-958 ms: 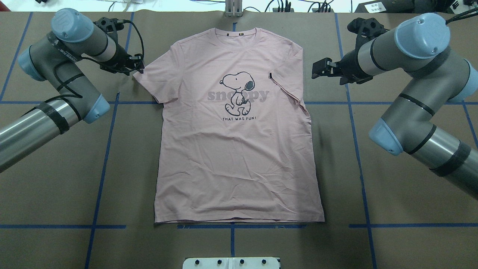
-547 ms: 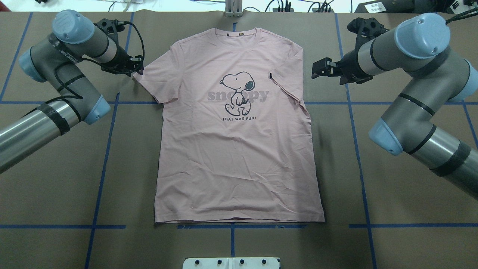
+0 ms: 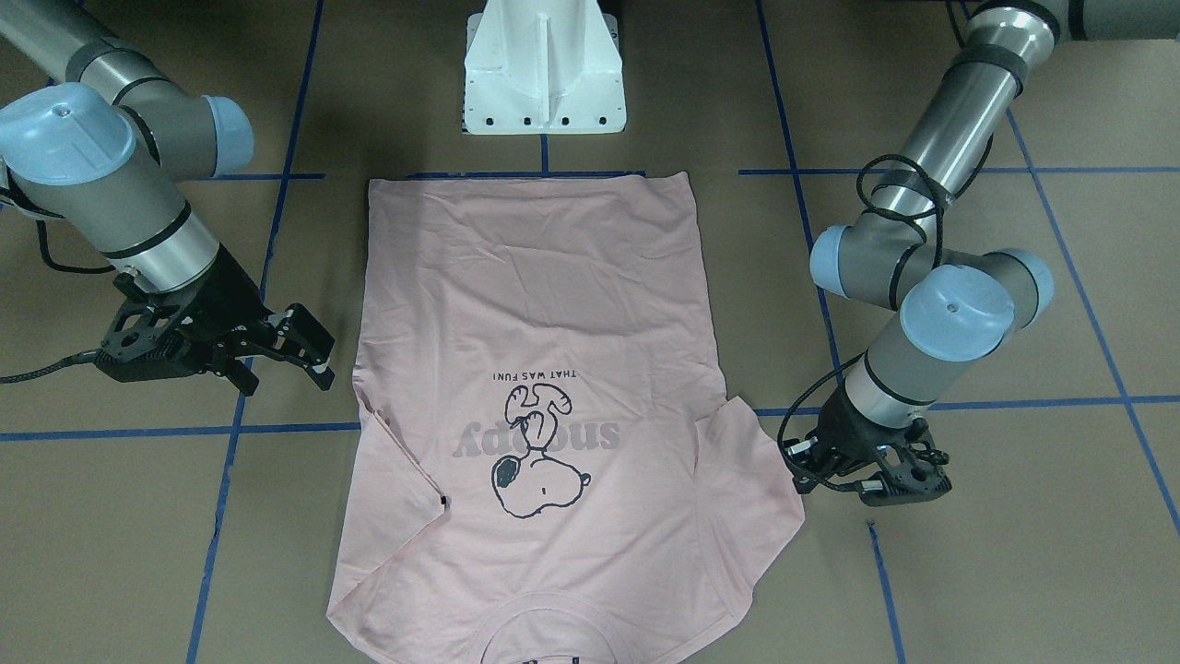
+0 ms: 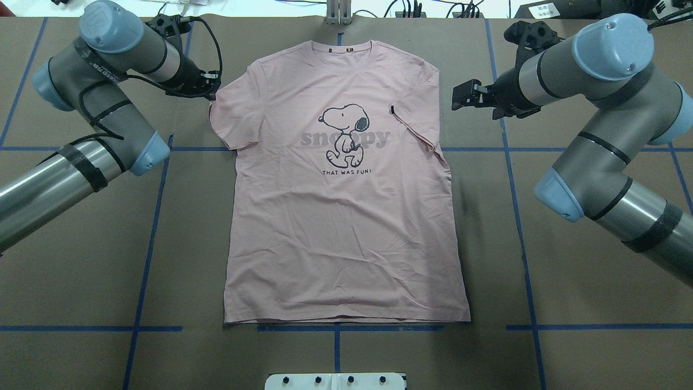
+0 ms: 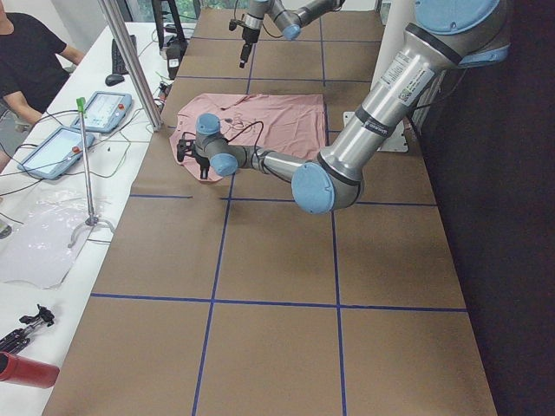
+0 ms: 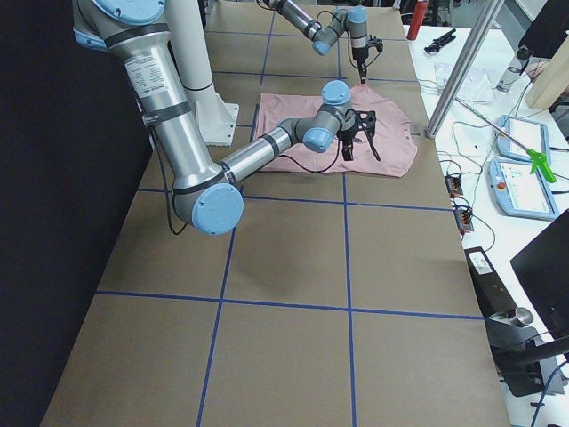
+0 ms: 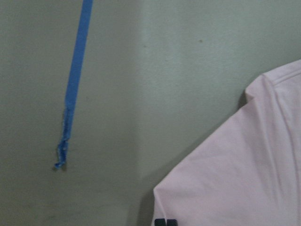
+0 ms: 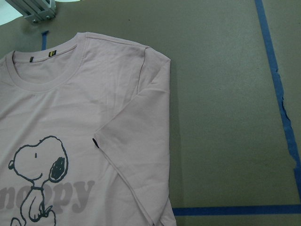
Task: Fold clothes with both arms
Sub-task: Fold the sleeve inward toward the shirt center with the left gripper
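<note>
Noted: left gripper (image 4: 211, 95) has moved in toward the shirt (image 4: 346, 227) and toward the table's far edge. The sleeve (image 4: 226, 120) on that side went with it (outer tip drawn inward, sleeve shorter). Right gripper (image 4: 460, 97) has crept slightly toward the far edge.

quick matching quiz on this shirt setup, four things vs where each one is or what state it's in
1 left end effector
2 right end effector
3 cartoon dog
4 white base

a open, apart from the T-shirt
b on the table beyond the hem
c at a sleeve's edge
d printed on the chest

Pairs: 1-c, 2-a, 3-d, 4-b
</note>
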Controlling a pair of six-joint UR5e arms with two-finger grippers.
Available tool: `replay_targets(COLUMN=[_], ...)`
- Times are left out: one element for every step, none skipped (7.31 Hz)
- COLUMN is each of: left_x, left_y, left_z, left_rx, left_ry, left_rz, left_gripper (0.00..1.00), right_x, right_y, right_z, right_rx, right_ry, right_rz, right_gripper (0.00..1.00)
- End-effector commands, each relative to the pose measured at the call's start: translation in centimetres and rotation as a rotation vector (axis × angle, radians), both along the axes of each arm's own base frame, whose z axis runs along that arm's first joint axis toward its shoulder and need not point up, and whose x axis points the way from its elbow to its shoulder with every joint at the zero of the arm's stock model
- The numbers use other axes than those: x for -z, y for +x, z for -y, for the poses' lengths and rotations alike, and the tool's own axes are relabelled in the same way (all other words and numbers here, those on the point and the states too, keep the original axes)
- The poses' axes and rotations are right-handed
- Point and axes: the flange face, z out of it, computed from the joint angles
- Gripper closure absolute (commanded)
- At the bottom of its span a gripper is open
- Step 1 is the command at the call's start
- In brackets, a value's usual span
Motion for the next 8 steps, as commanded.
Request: replay_targets(left_x=[6.1,7.7,8.1,8.2,8.2,8.7,8.6,8.9], left_y=[5.2,6.6,8.2,8.8,9.5,10.5,10.8,10.9], left_z=[-1.7,-0.6,0.2,0.4,1.1,1.9,1.6,1.5], left_rx=[0.020,0.044,0.093,0.104,0.128,0.142,0.138,0.135], left_ry=[-0.069,-0.076,-0.059,-0.048,-0.052,-0.039,-0.038,-0.033], left_rz=[-0.086,-0.083,-0.057,-0.061,-0.081,-0.083,-0.084,-0.090], left_gripper=[1.00,1.00,1.00,1.00,1.00,1.00,0.99,0.77], right_x=[-0.1,-0.3,-0.3,-0.4,-0.6,-0.5,-0.3,-0.3], right_y=[0.0,-0.1,-0.2,-0.2,-0.4,-0.4,-0.4,-0.7], right_z=[0.1,0.2,0.1,0.2,0.2,0.2,0.3,0.1], right_rx=[-0.002,-0.003,-0.001,-0.001,0.001,0.000,-0.001,-0.002], right_ry=[-0.001,-0.002,-0.002,-0.003,-0.004,-0.004,-0.003,-0.011], right_rz=[-0.002,-0.004,-0.004,-0.005,-0.007,-0.008,-0.005,-0.002], right_gripper=[0.00,0.00,0.00,0.00,0.00,0.00,0.00,0.00])
